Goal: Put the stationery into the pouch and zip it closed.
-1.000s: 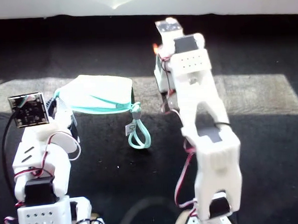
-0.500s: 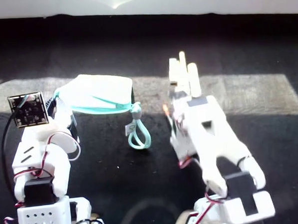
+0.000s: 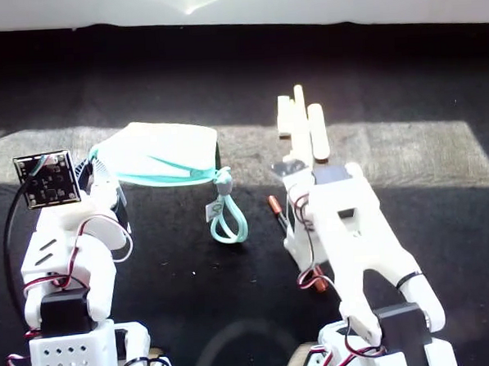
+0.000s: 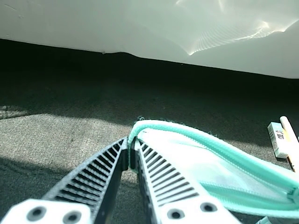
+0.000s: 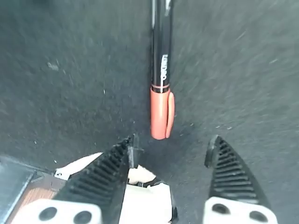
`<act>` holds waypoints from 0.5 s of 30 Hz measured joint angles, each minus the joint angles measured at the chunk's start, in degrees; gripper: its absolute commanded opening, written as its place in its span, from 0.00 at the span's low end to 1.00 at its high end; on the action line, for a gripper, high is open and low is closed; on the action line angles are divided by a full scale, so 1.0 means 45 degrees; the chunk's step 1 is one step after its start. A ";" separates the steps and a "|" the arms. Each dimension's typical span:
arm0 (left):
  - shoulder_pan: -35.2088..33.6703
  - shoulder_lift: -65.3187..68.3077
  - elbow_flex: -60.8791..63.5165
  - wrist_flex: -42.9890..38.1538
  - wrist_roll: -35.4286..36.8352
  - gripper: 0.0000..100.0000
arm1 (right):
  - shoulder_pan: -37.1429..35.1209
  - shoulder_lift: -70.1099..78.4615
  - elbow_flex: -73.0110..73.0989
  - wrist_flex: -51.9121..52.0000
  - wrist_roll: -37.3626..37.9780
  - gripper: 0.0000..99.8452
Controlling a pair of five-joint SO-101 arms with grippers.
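A mint-trimmed pouch point(image 3: 167, 148) lies at the back left, its zipper strap point(image 3: 227, 218) trailing toward the front. My left gripper point(image 4: 129, 156) is shut on the pouch's end point(image 4: 140, 128), also seen from above as the left gripper point(image 3: 104, 167). A black pen with an orange cap point(image 5: 161, 88) lies on the mat. My right gripper point(image 5: 170, 149) hangs open just short of the cap, with nothing between its fingers. From above, the pen point(image 3: 275, 211) pokes out from under the right arm point(image 3: 345, 219).
Several pale stationery pieces point(image 3: 302, 121) lie in a sunlit strip behind the right arm, and the same pieces point(image 4: 281, 137) show beyond the pouch. A black mat point(image 3: 184, 284) covers the table. A white wall point(image 3: 342, 2) runs along the back.
The right arm has pulled back from beside the pouch and dropped low over the pen. The left arm and the pouch have stayed still.
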 measured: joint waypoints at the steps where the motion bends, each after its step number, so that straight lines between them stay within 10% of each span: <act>1: 0.0000 0.0000 0.0000 0.0000 0.0000 0.01 | 0.0000 0.0000 -0.0469 0.0059 0.0000 0.24; 15: 0.0059 0.0000 0.0000 -0.0332 0.0000 0.01 | -0.1504 0.4611 -0.5236 -0.1836 -0.2344 0.24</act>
